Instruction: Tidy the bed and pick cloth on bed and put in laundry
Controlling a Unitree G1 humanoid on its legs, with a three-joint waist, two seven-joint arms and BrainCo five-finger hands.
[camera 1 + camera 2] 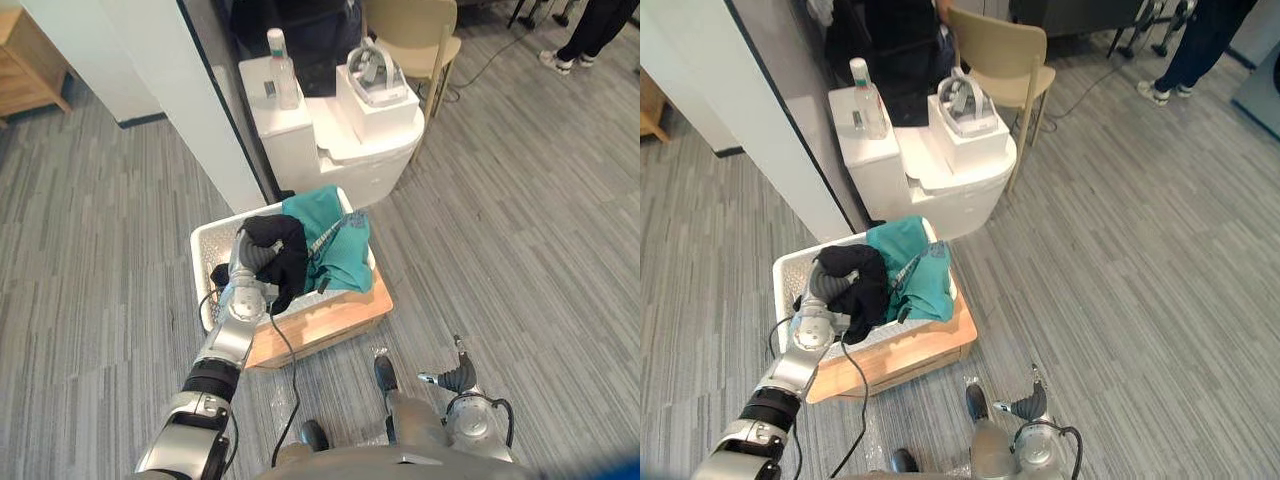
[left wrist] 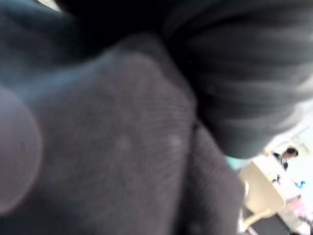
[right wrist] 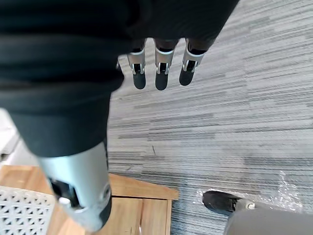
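A white laundry basket (image 1: 204, 247) stands on a low wooden stand (image 1: 325, 322) on the floor. Inside it lies a teal cloth (image 1: 338, 240) with a black cloth (image 1: 282, 248) beside it. My left hand (image 1: 248, 268) reaches into the basket, and the black cloth is draped over its front. Dark cloth (image 2: 112, 147) also lies right against the hand in the left wrist view. My right hand (image 3: 157, 68) hangs low at my right side over the grey floor, open with straight fingers and holding nothing; it also appears as the right hand (image 1: 456, 377).
Behind the basket are white boxes (image 1: 370, 160) with a clear bottle (image 1: 282, 68) and a headset (image 1: 374, 70) on top. A beige chair (image 1: 418, 30) stands further back. A person's legs (image 1: 588, 32) are at the far right. A white pillar (image 1: 160, 80) rises at the left.
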